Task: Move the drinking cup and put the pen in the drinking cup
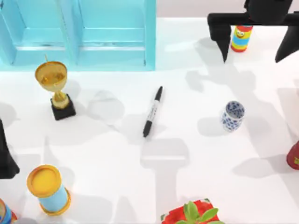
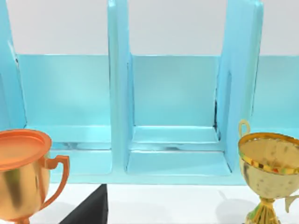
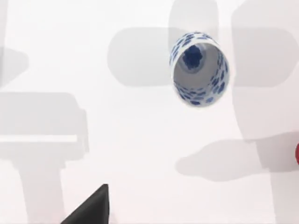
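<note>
- Right gripper (image 1: pixel 254 46) hangs high at the table's far right, fingers spread wide, nothing held.
- Drinking cup (image 1: pixel 232 115) upright; pen (image 1: pixel 153 111) lying flat, well apart.
- Left gripper (image 1: pixel 7 161) at left edge, grip probably unreadable.

White table (image 1: pixel 187 186), light-blue shelf unit (image 1: pixel 112 42) at rear left
</note>
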Tool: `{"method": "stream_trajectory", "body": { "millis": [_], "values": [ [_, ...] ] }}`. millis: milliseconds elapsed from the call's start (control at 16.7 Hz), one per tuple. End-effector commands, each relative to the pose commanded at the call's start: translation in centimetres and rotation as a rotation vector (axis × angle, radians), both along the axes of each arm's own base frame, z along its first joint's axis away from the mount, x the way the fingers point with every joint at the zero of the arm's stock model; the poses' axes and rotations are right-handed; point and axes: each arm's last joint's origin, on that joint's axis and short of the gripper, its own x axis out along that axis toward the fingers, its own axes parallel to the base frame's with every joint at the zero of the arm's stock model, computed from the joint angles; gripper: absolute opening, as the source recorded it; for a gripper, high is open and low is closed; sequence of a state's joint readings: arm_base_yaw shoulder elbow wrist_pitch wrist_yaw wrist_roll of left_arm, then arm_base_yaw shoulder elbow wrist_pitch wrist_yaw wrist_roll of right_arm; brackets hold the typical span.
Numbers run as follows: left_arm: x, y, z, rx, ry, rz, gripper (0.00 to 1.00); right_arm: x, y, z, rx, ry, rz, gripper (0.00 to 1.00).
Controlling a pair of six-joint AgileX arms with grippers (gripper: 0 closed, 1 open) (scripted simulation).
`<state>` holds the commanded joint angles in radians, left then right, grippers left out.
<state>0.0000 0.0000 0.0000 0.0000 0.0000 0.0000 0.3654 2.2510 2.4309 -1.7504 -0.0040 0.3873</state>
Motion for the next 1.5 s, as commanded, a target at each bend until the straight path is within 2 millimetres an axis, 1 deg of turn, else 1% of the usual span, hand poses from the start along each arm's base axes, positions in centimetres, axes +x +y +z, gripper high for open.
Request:
{"method": "stream_trajectory", "body": {
  "millis": [120,360,480,600,720,900,1020,1140,1260,1500],
  "values": [
    [0.0,0.0,0.0,0.000,0.000,0.000,1.00,-0.2,-0.1,0.6,-0.001,0.001,0.000,1.00],
    [0.0,0.0,0.0,0.000,0.000,0.000,1.00,-0.4,0.0,0.7,0.001,-0.004,0.003,1.00],
    [0.0,0.0,0.0,0.000,0.000,0.000,1.00,-0.2,0.3,0.4,0.005,-0.005,-0.007,1.00],
    [0.0,0.0,0.0,0.000,0.000,0.000,1.00,0.5,1.5,-0.9,0.019,-0.010,-0.041,1.00],
    [0.0,0.0,0.0,0.000,0.000,0.000,1.00,1.3,3.5,-3.0,0.040,-0.015,-0.090,1.00],
    [0.0,0.0,0.0,0.000,0.000,0.000,1.00,2.0,7.5,-6.7,0.083,-0.023,-0.170,1.00],
    [0.0,0.0,0.0,0.000,0.000,0.000,1.00,2.1,10.2,-9.2,0.113,-0.024,-0.215,1.00],
    [0.0,0.0,0.0,0.000,0.000,0.000,1.00,2.0,12.4,-11.3,0.137,-0.022,-0.248,1.00],
    [0.0,0.0,0.0,0.000,0.000,0.000,1.00,1.8,13.6,-12.5,0.150,-0.019,-0.265,1.00],
    [0.0,0.0,0.0,0.000,0.000,0.000,1.00,1.9,13.5,-12.5,0.152,-0.020,-0.270,1.00]
  ]
}}
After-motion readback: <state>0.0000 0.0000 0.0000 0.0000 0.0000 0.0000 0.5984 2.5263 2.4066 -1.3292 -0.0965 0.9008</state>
